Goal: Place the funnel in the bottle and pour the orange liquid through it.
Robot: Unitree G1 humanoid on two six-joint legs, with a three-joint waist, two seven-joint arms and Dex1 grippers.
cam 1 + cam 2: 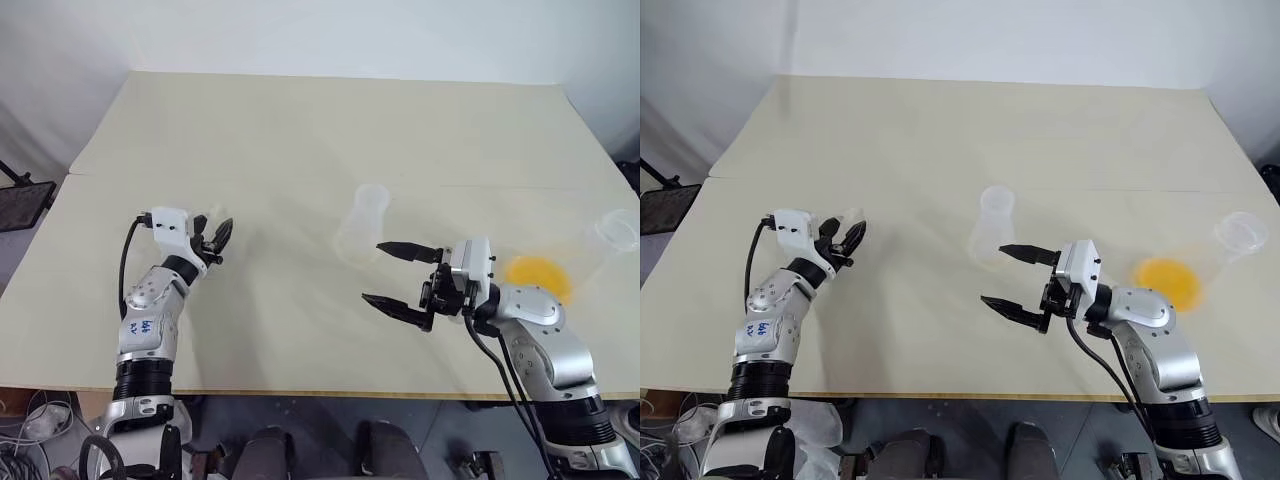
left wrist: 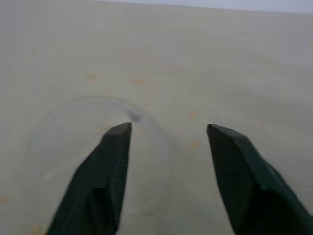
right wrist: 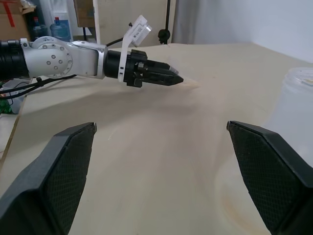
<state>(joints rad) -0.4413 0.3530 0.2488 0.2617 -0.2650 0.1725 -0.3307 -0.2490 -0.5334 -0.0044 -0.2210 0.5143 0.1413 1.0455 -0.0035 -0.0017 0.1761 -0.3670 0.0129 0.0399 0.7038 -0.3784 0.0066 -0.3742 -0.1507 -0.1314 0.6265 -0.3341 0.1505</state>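
Right gripper point(image 1: 400, 276), head views: near edge of the table point(image 1: 300, 130), right of centre; it points left with its two black fingers spread wide and nothing between them.
Bottle point(image 1: 362, 224), head views: upright on the table just beyond the right gripper's far finger, neck up, not touching it.
Orange liquid point(image 1: 538, 272), head views: a bright disc seen through clear glass, on the table to the right of the right wrist.
Clear round rim point(image 1: 618, 230), head views: farther right, near the table's right edge.
Left gripper point(image 1: 215, 240), head views: over the left part of the table, pointing away toward the far side.
Funnel point(image 1: 847, 216), head views: a faint clear shape right at the left gripper's tip, well apart from the bottle.
Left wrist view: the funnel's round clear cone lies on the table at the gripper's tip; the gripper stands open and does not clamp it.
Right wrist view: the wide-spread right fingers frame bare table; the left gripper shows across the table with the faint clear cone at its tip, and the bottle stands beside one right finger.
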